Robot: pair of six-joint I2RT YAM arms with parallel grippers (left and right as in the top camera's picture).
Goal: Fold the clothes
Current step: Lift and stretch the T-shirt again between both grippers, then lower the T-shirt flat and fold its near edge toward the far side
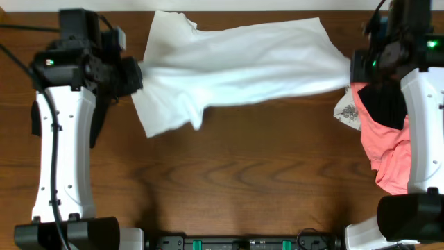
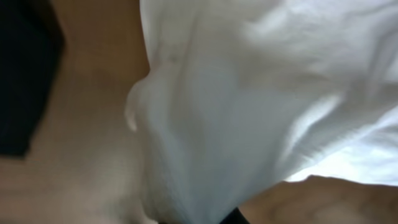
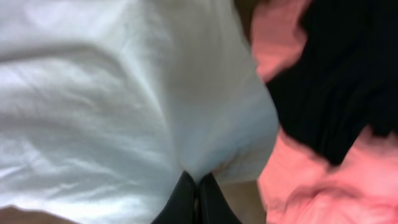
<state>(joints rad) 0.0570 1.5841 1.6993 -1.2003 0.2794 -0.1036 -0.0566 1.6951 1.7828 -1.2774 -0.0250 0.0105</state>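
Overhead evenly lit but grippers and moving shirt blurred; white shirt point(image 1: 243, 62) nearly blown out. Both wrist views soft, blurred (fabric fills them).

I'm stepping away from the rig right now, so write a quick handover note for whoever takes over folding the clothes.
Left gripper: shut on one end of the white T-shirt.
Right gripper: shut on the other end.
The shirt is stretched between them over the table. A black garment and a coral-pink garment lie heaped by the right arm.
Done: shirt gripped and spread; no fold yet.
Left: fold the shirt, then the others.
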